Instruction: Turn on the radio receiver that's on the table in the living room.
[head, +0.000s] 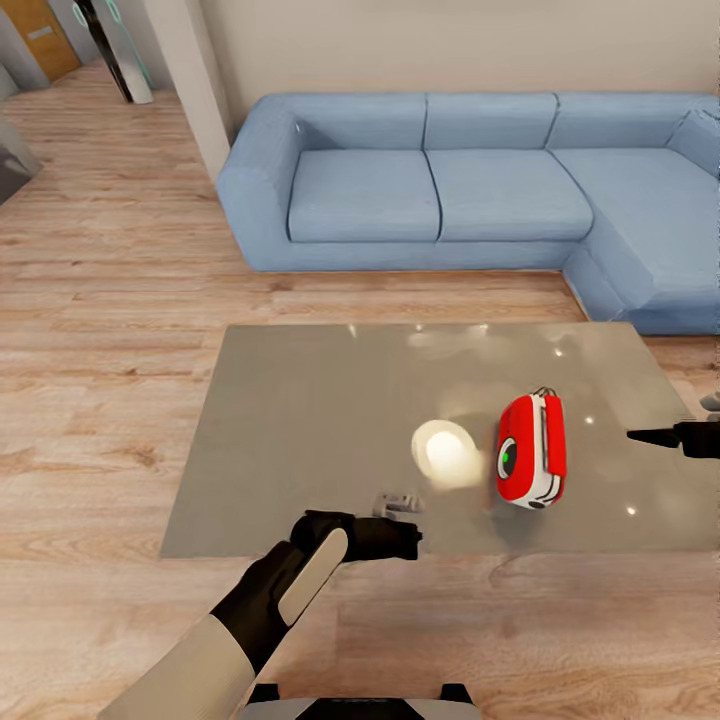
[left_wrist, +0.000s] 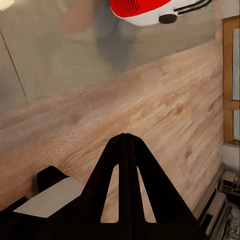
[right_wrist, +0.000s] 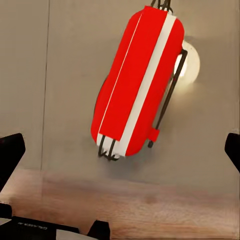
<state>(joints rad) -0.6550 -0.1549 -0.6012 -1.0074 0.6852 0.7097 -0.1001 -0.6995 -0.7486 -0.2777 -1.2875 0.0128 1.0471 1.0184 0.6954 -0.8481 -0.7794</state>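
The radio receiver (head: 532, 450) (light, rigid, tippable) is flanked by the spread-wide right gripper (head: 640, 436); its dial is best pressed gently

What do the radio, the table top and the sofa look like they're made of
The radio: probably glossy moulded plastic, red with white trim, with a thin dark wire handle.
The table: a polished top, maybe glass or lacquer; it mirrors a lamp's glow.
The sofa: looks like matte blue fabric, with soft seamed cushions.
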